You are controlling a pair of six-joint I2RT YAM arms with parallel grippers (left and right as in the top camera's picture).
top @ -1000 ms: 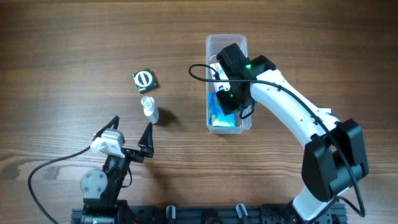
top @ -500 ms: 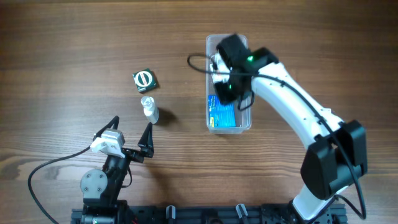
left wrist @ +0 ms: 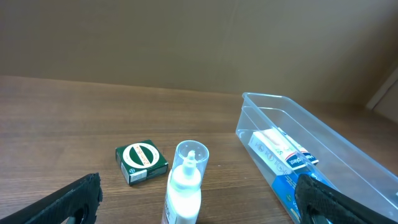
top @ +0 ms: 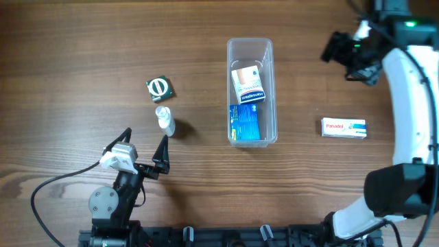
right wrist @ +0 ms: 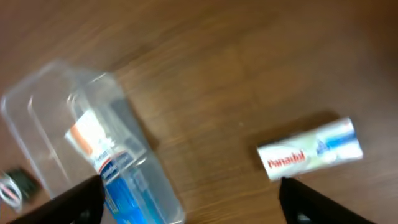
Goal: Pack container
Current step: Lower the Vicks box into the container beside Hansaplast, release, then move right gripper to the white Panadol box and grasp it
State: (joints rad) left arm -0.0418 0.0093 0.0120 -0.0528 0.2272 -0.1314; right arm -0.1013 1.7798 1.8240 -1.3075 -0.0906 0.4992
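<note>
The clear container (top: 251, 48) lies lengthwise at mid-table. Inside it lie a white and orange box (top: 247, 86) and a blue box (top: 244, 122). My right gripper (top: 348, 60) hangs open and empty to the right of the container's far end, well clear of it. In the right wrist view the container (right wrist: 37, 106) is at the left and a white Panadol box (right wrist: 310, 149) at the right. My left gripper (top: 145, 140) stands open near the front edge, with a white bottle (left wrist: 185, 180) just ahead of its jaws and untouched.
A green box (top: 160, 87) lies left of the container, with the white bottle (top: 164, 120) standing just in front of it. The Panadol box (top: 343, 127) rests on the wood to the right of the container.
My right gripper opened, left the white and orange box in the container, and pulled away to the back right. The left arm has not moved.
</note>
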